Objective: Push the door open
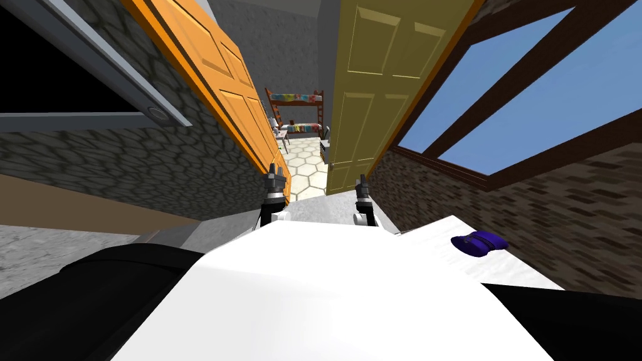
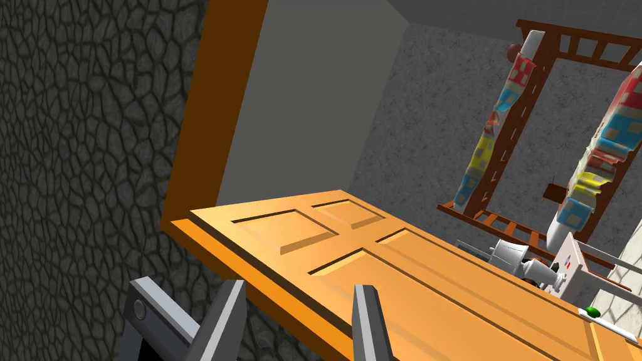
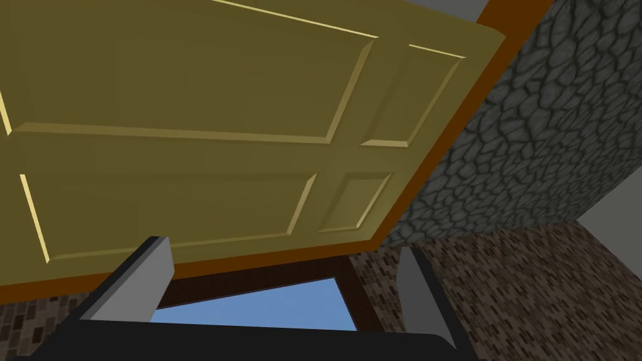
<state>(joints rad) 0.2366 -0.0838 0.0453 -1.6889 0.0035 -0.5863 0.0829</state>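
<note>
Both arms are held forward at the doorway, one to each leaf.

My left gripper [image 1: 273, 172] [image 2: 299, 291] has its fingers apart and empty, close by the hinged edge of the orange door [image 1: 213, 69] [image 2: 389, 263]. That door stands swung inward beside the stone wall [image 1: 125, 156].

My right gripper [image 1: 361, 183] [image 3: 282, 247], fingers wide apart and holding nothing, faces the yellow door [image 1: 370, 81] [image 3: 188, 125], which stands ajar on the right.

I judge that the spread fingers suit a push rather than a grasp.

A bunk bed [image 1: 299, 113] [image 2: 533, 138] shows through the gap.

Not determinable: whether either gripper touches its leaf. Hinges are hidden, though a small knob shows on the yellow door, and the door tops are cut off in the head view.
</note>
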